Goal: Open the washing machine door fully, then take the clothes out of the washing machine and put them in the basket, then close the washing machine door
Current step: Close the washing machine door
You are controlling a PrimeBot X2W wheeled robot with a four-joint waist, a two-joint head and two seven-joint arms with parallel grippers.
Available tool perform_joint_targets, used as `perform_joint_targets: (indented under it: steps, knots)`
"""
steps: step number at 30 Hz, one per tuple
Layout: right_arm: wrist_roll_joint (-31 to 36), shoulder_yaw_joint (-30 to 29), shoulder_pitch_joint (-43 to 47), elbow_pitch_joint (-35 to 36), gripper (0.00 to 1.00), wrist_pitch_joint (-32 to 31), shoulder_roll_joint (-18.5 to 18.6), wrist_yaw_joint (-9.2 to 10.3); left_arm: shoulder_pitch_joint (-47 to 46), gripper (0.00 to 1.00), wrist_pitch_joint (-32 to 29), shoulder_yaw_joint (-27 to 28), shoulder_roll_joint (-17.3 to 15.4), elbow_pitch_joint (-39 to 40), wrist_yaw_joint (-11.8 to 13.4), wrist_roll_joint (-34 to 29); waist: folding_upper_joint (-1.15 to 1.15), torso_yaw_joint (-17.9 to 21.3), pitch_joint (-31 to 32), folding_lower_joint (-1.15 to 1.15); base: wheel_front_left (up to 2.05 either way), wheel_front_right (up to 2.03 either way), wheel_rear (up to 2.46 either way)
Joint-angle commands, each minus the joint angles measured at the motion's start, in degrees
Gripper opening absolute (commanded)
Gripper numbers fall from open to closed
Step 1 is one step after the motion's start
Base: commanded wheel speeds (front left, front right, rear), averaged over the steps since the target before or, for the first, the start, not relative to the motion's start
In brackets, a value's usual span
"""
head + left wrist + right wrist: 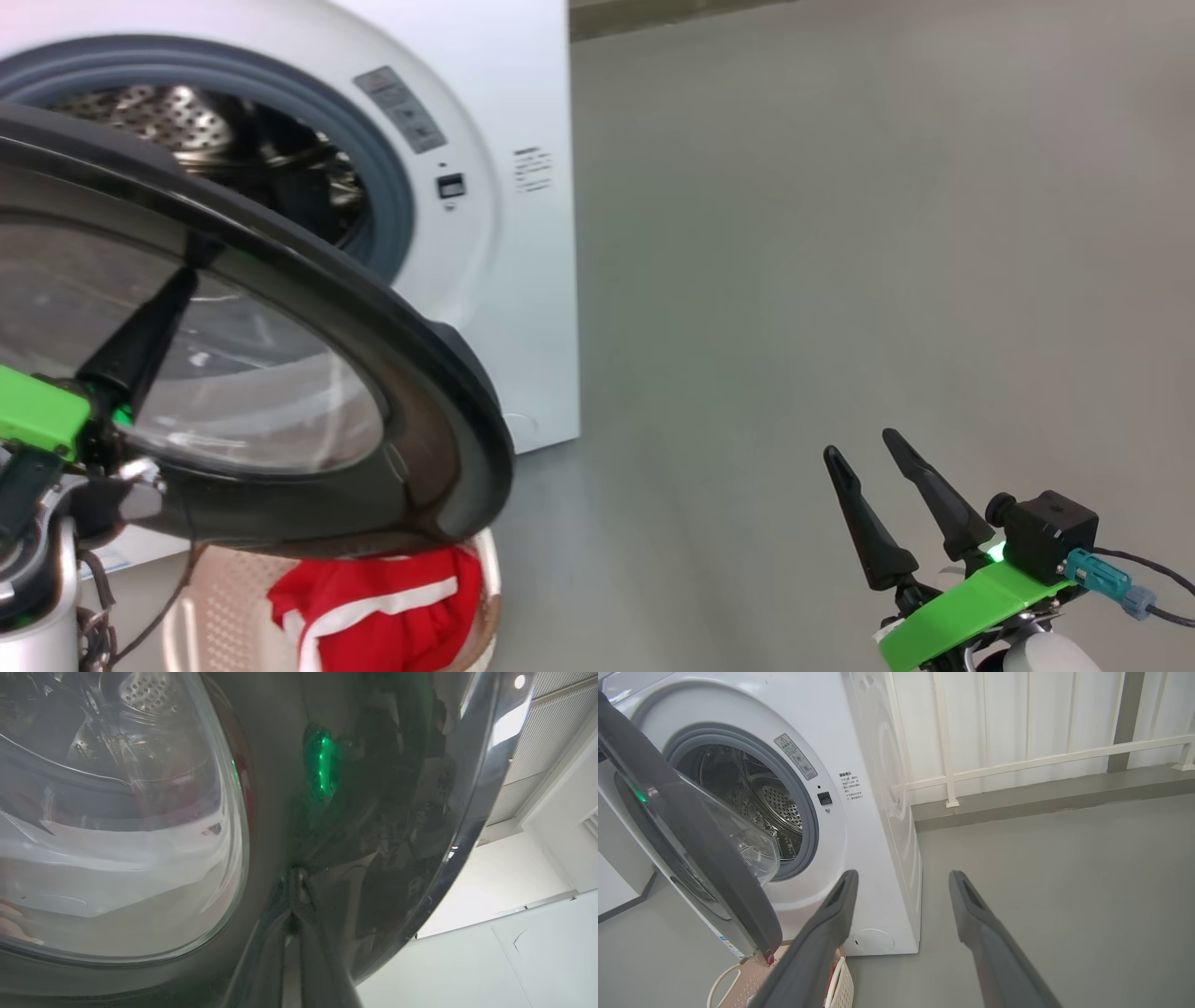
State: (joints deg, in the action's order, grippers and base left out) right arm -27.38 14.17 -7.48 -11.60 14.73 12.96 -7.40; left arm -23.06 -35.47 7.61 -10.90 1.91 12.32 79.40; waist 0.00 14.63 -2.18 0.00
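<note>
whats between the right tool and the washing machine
Only bare grey floor: in the head view the open right tool sits apart from the washing machine, with nothing in the stretch between them.

Left claw point(187, 285) pinched closed, reaching forward; right claw point(859, 446) low, spread wide apart.

Even, bright light.
Ceiling lamp point(519, 681) shone overhead; washing machine door point(355, 812) mirrored green glow; wrist-view edges bowed.
</note>
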Motion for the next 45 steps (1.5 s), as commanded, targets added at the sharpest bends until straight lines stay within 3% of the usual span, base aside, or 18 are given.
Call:
perform_joint_targets:
  steps: [1,8,20,33,35,37,38,39,45]
  knots:
    - [-0.1,1.2,-2.0,1.6,1.0,0.3,0.4,-0.09,-3.1,0.0,0.4,2.1,-2.0,1.0,-0.8,-0.9,0.0,1.7,-1.1,0.0,0.0,0.0,0.0]
    - [0.0,1.0,-2.7,1.9,1.0,0.3,0.1,-0.09,-6.1,0.0,3.4,3.5,-3.3,-3.9,-2.7,-2.5,0.0,5.2,-3.3,0.0,0.0,0.0,0.0]
    - [0.2,0.8,-3.3,2.2,1.0,0.3,-0.5,-0.09,-9.8,0.0,6.8,4.5,-3.6,-9.1,-5.1,-3.6,0.0,7.5,-4.7,0.0,0.0,0.0,0.0]
    - [0.5,-0.1,-2.9,2.0,1.0,0.3,-0.5,-0.09,-7.1,0.0,4.4,2.1,-2.0,-6.7,-5.8,-3.0,0.0,2.9,-4.1,0.0,0.0,0.0,0.0]
    - [0.5,0.0,-3.0,2.0,1.0,0.3,-0.4,-0.09,-6.5,0.19,3.9,1.8,-1.9,-6.0,-5.8,-2.9,0.0,2.1,-4.1,0.0,0.0,0.0,0.0]
    - [0.5,-0.1,-3.1,2.1,1.0,0.3,-0.3,-0.09,-5.8,0.52,3.5,1.6,-1.9,-5.1,-5.9,-2.8,0.0,1.2,-4.0,0.0,0.0,0.0,0.0]
    - [0.5,-0.1,-3.1,2.1,1.0,0.3,-0.3,-0.09,-5.4,0.89,3.4,1.4,-1.9,-4.7,-6.0,-2.9,0.0,0.8,-4.0,0.0,0.0,0.0,0.0]
    - [0.5,-0.1,-3.0,2.1,1.0,0.3,-0.3,-0.09,-5.0,1.0,3.3,1.2,-2.0,-4.1,-6.1,-3.2,0.0,0.4,-4.0,0.0,0.0,0.0,0.0]
    - [0.5,-0.2,-2.9,2.1,1.0,0.3,-0.4,-0.09,-2.3,1.0,4.2,-0.6,-3.5,-1.1,-8.9,-6.8,0.0,-2.0,-3.8,0.0,0.0,0.0,0.0]
